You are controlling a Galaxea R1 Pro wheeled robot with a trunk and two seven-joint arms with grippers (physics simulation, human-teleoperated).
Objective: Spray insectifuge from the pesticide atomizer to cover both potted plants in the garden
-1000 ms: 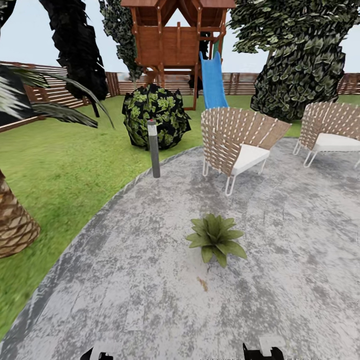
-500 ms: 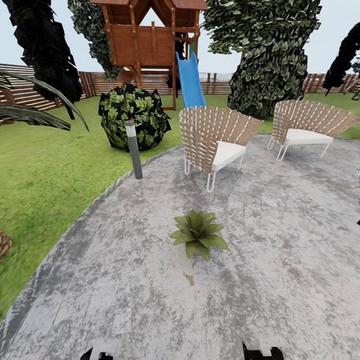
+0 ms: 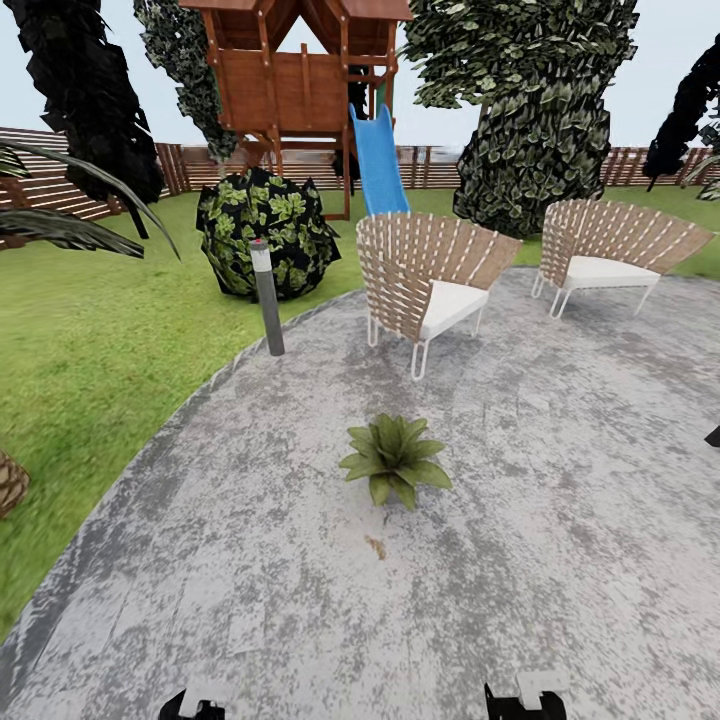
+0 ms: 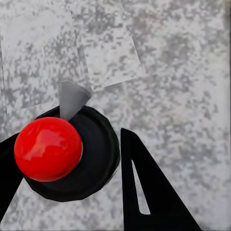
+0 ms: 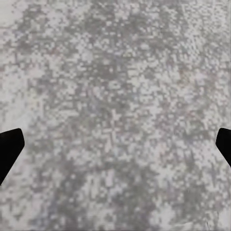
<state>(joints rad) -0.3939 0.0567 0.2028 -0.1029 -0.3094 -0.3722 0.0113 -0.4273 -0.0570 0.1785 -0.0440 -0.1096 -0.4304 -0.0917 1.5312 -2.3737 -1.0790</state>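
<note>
From the head view, one potted plant (image 3: 394, 460) sits on the mottled grey stone patio (image 3: 560, 520), a low rosette of pointed green leaves near the middle of the paving, with a small brownish mark (image 3: 376, 546) on the stone just in front of it. A grey bollard lamp (image 3: 267, 297) stands at the patio's edge by the lawn (image 3: 100, 350); two wicker chairs (image 3: 425, 275) stand beyond the plant, and a wooden play tower with a blue slide (image 3: 378, 160) rises before the slatted fence (image 3: 440, 165). In the left wrist view, the left hand (image 4: 72, 159) is over the paving, one dark finger beside a red ball on a black round base; whether it is wide or narrow I cannot tell. In the right wrist view, the right hand (image 5: 115, 144) is spread wide, dark fingertips (image 5: 8, 149) at both edges, with bare stone between them.
</note>
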